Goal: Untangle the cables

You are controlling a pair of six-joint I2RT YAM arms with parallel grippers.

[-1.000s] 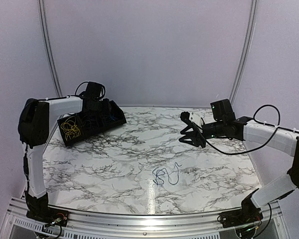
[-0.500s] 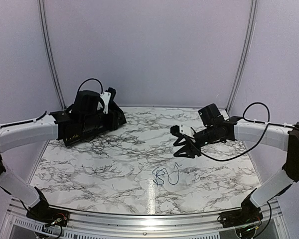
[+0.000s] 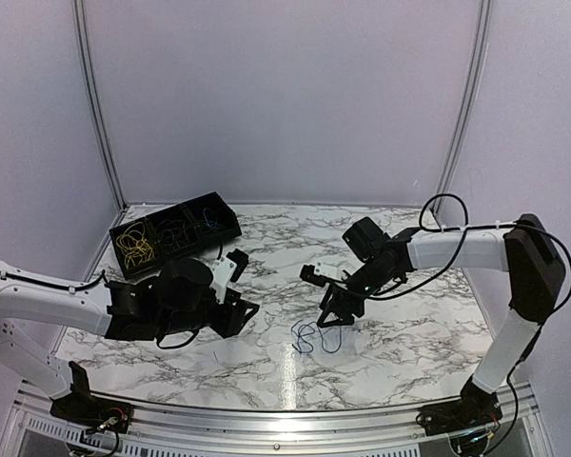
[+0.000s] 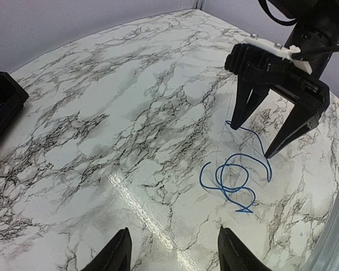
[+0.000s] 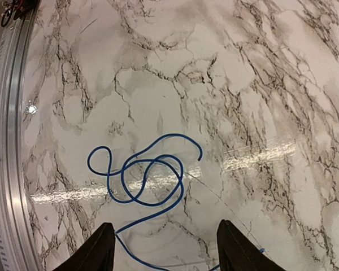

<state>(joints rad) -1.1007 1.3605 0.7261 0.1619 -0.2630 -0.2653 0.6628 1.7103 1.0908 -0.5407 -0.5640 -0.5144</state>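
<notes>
A tangled blue cable [image 3: 310, 337] lies on the marble table at front centre. It also shows in the left wrist view [image 4: 234, 182] and the right wrist view [image 5: 146, 179]. A faint thin pale wire [image 5: 226, 217] crosses it. My right gripper [image 3: 331, 314] is open, fingers pointing down just above the cable's far end; in the left wrist view it [image 4: 250, 139] straddles that end. My left gripper [image 3: 240, 310] is open and empty, over the table left of the cable. Yellow cables [image 3: 133, 246] lie in the black bin.
A black bin [image 3: 226, 231] with three compartments stands at the back left, holding yellow, dark and blue [image 3: 209, 220] cables; its corner shows in the left wrist view [image 4: 4, 104]. The table's metal front rail [image 5: 8, 141] runs close to the cable.
My left arm has swung from the bin to above the table beside the blue cable. My right arm has moved left and down over the cable. The cable has not moved.
</notes>
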